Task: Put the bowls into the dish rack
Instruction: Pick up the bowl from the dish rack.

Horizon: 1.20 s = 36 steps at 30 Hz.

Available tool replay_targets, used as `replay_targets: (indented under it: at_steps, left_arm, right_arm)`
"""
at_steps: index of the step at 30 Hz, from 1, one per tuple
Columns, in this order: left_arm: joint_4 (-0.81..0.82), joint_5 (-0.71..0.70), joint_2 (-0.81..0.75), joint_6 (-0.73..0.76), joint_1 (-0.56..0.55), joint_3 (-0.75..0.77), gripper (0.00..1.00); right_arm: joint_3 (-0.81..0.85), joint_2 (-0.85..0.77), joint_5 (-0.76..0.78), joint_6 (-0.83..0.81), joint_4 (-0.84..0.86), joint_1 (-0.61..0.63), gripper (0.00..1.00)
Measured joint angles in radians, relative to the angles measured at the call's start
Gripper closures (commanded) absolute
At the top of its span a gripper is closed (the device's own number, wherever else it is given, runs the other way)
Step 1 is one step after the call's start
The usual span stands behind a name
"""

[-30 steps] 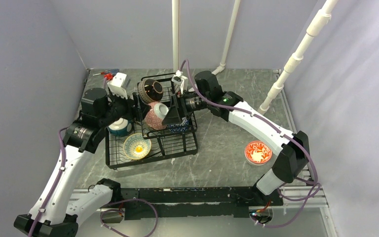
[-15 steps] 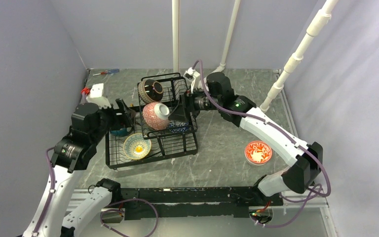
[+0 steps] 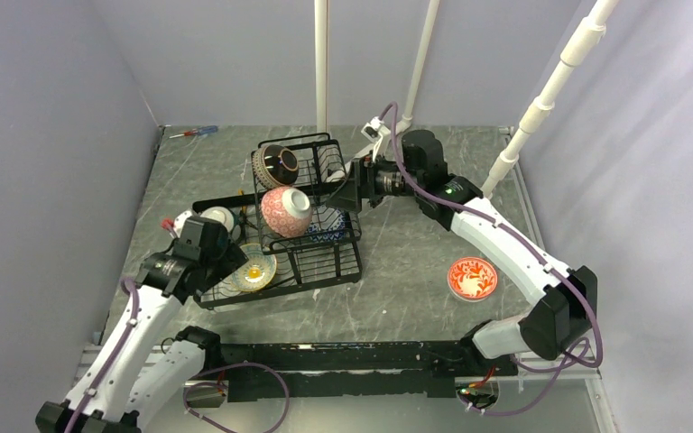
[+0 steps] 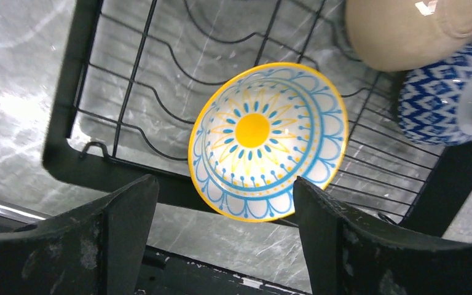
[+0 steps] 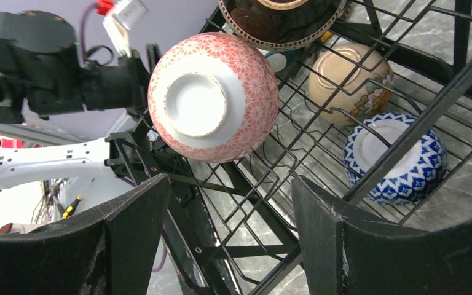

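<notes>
We see L gripper (image 4: 221, 193) spread wide, empty, over the yellow bowl (image 4: 268, 140) in the dish rack's (image 3: 281, 289) near-left part. R gripper (image 5: 227, 187) also spread, holding nothing, at rack's far-right side. On the upper tier: pink-red bowl (image 3: 286, 211) & brown bowl (image 3: 275, 165); blue-white bowl (image 3: 327, 231) below. A red bowl (image 3: 473, 278) lies on the table (image 3: 397, 262), right of rack.

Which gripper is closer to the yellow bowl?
Left. The left gripper hovers just over the yellow bowl; the right gripper is across the rack, beside its upper basket.
</notes>
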Motion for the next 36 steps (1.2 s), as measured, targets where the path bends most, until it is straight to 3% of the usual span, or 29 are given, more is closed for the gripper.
replay_targets:
  at_steps: [8,12,15,16,21,26,36]
  left_arm:
    - [0.15,0.13,0.076,-0.074,0.095,-0.187,0.39]
    - [0.219,0.159,0.09,-0.081,0.133,-0.22,0.66]
    - [0.252,0.165,0.09,-0.078,0.145,-0.236,0.94]
    - [0.256,0.167,0.088,-0.074,0.147,-0.238,0.97]
    - [0.255,0.158,0.032,-0.048,0.147,-0.235,0.97]
    - [0.122,0.111,-0.019,-0.013,0.148,-0.176,0.97]
    - [-0.024,-0.134,-0.084,0.152,0.148,0.175,0.97]
  right_arm:
    - [-0.017,-0.016,-0.014,0.007,0.01,-0.027,0.24]
    - [-0.018,-0.016,-0.014,0.007,0.01,-0.028,0.24]
    - [-0.018,-0.016,-0.014,0.007,0.01,-0.029,0.23]
    - [-0.018,-0.016,-0.014,0.007,0.01,-0.03,0.23]
    - [-0.018,-0.025,-0.014,0.007,0.01,-0.036,0.22]
    - [-0.017,-0.03,-0.015,0.008,0.011,-0.039,0.2]
    - [0.001,-0.014,-0.06,0.036,0.024,-0.039,0.19]
